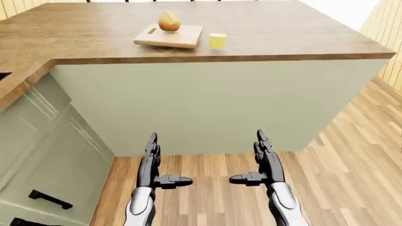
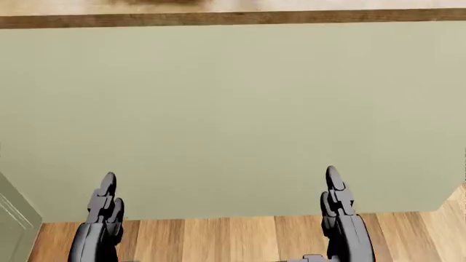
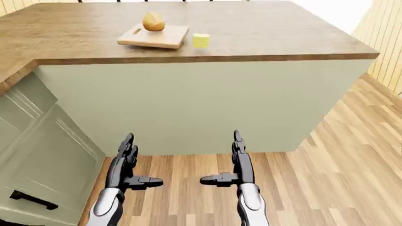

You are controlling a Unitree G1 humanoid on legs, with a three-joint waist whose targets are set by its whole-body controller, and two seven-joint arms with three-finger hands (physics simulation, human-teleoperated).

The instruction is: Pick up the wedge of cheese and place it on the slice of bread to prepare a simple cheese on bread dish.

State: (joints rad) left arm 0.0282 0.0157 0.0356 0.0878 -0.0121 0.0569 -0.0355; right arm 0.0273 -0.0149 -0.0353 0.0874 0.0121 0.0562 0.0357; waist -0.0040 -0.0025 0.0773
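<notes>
Left hand (image 1: 152, 162) and right hand (image 1: 264, 162), fingers spread, empty, above floor (image 1: 352, 155). Cheese (image 1: 217, 40) just right of board (image 1: 182, 37) bearing bread (image 1: 169, 21), on counter (image 1: 283, 33).

In the left-eye view the bench (image 1: 264, 33) fills the upper frame. On it, upper centre, lies a cutting board (image 1: 169, 36) carrying the bread (image 1: 169, 21). The cheese (image 1: 217, 40) sits just right of the board, near the bench's lower edge. Cabinets (image 1: 37, 155) occupy the lower left. The left hand (image 1: 152, 165) and right hand (image 1: 264, 162) hang bottom centre, apart, over the floor (image 1: 352, 155).
</notes>
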